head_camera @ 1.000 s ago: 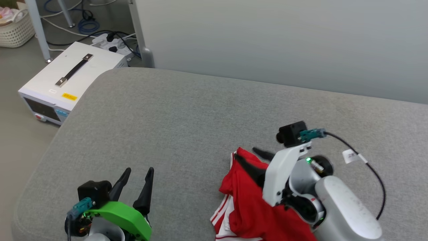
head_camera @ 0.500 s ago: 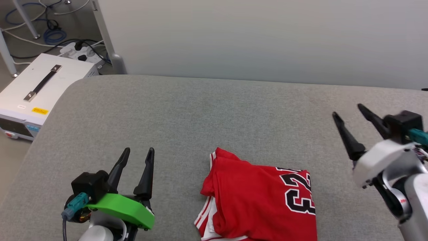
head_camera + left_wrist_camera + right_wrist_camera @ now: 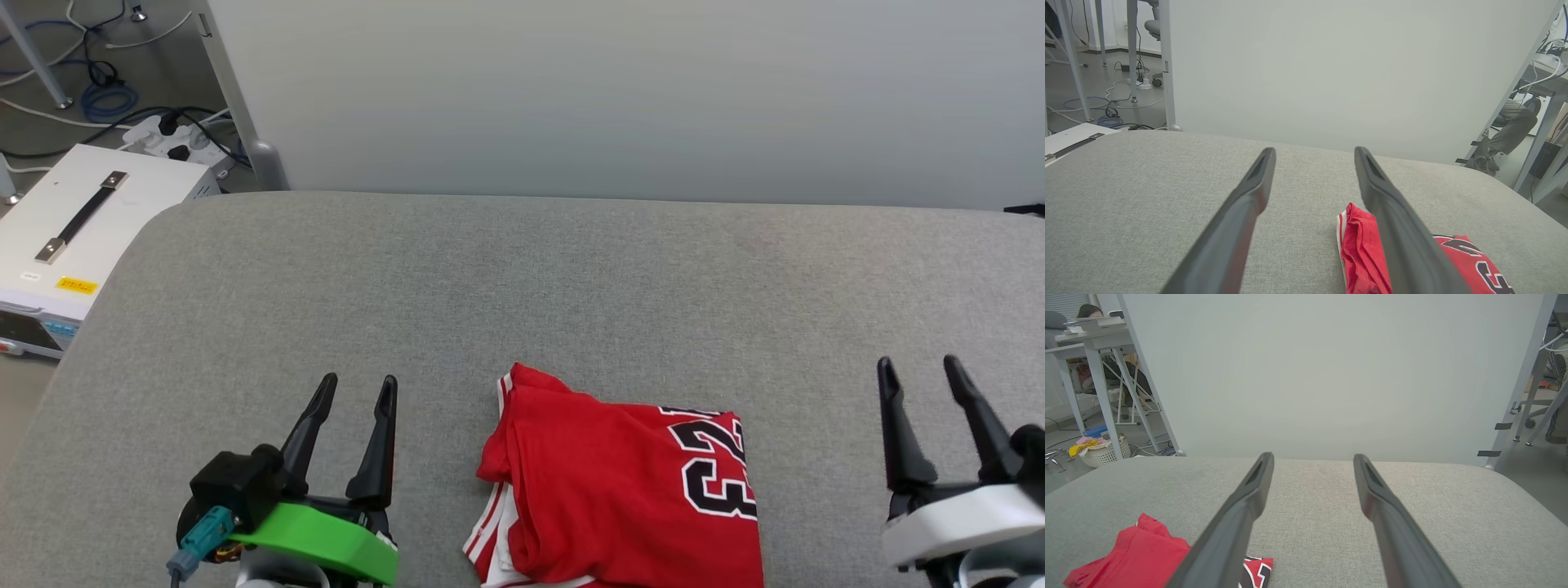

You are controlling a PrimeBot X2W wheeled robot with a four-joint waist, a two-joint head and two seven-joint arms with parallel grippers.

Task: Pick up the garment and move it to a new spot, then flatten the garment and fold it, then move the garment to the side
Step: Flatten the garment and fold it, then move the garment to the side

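The garment (image 3: 612, 482), a red jersey shirt with a black white-edged number and red-white striped trim, lies folded on the grey cushioned surface (image 3: 522, 278) at the near middle. It also shows as the garment (image 3: 1359, 253) in the left wrist view and the garment (image 3: 1135, 555) in the right wrist view. My left gripper (image 3: 359, 384) stands open to the left of it, apart from it. Off to the shirt's right, my right gripper (image 3: 918, 363) is open too and holds nothing.
A white equipment box (image 3: 73, 237) with a black handle sits on the floor at the left, with cables and a power strip (image 3: 171, 135) behind it. A pale partition wall (image 3: 620, 90) runs along the surface's far edge. A seated person's leg (image 3: 1511, 126) is at the far right.
My right gripper has let go of the garment and drawn back to the right, open. The garment now lies folded and free. The head camera has turned, shifting the whole picture.
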